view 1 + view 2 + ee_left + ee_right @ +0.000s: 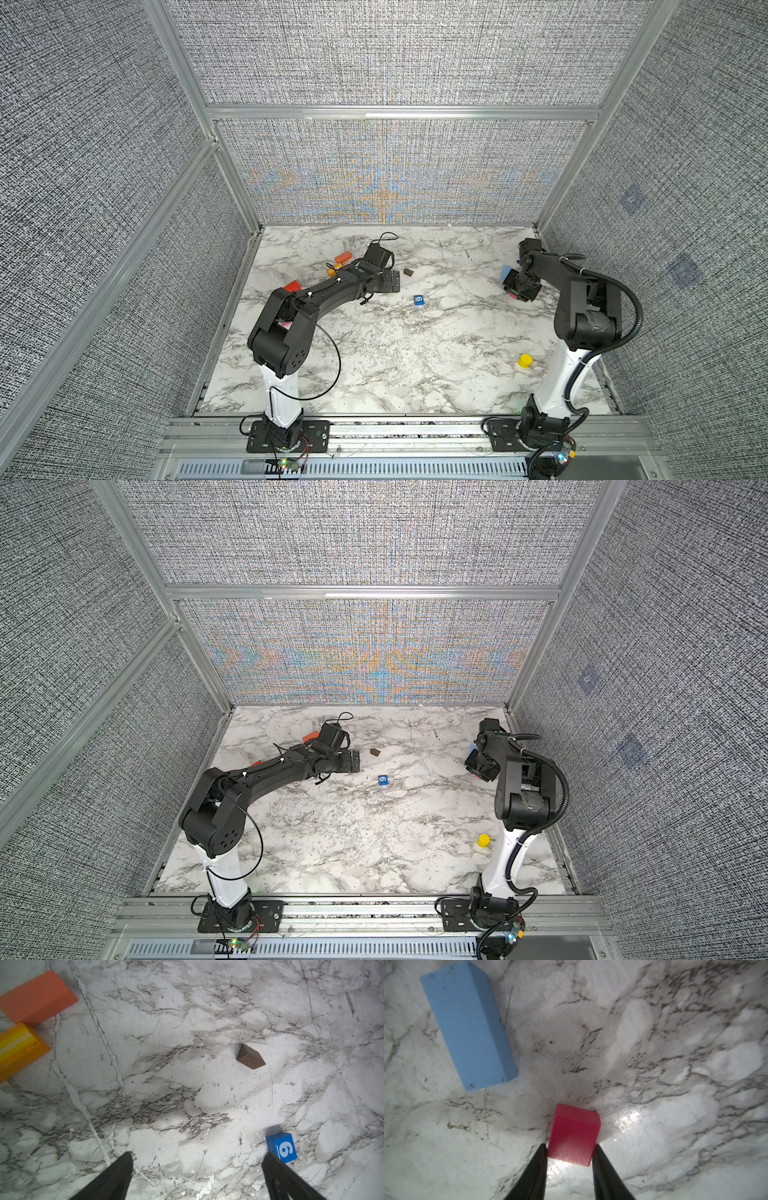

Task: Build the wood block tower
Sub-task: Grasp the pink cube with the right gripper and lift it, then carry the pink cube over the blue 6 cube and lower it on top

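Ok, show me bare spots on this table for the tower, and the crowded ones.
Free: the wide middle marble between blue cube, yellow cylinder and arm bases. Crowded: far left, orange blocks and red block beside the left arm; far right, right end effector is closing on pink cube beside light blue block.

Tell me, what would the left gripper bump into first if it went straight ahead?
Probably the brown block, lying ahead of the open left gripper, slightly off its middle line. If it points downward, it may touch the table first; depth is unclear.
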You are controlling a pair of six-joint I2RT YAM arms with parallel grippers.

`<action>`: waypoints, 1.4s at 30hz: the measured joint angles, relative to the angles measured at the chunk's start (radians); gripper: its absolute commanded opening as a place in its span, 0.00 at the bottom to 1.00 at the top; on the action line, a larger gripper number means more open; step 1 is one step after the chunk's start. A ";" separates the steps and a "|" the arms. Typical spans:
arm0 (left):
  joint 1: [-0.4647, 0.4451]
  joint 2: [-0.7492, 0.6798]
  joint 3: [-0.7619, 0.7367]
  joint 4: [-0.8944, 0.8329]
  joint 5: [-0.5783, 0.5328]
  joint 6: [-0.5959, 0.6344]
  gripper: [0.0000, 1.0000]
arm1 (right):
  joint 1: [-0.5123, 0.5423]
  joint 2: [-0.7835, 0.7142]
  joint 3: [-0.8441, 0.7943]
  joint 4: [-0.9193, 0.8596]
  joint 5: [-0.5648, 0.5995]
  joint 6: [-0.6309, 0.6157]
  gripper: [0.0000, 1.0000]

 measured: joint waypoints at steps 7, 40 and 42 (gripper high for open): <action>0.000 0.000 0.000 0.000 0.000 0.000 0.99 | 0.000 0.005 0.009 -0.009 0.006 -0.023 0.27; 0.004 -0.260 -0.234 -0.150 -0.115 -0.057 0.99 | 0.504 -0.032 0.191 -0.187 0.038 -0.209 0.24; 0.006 -0.276 -0.248 -0.159 -0.115 -0.060 0.99 | 0.539 -0.014 0.214 -0.192 0.021 -0.198 0.24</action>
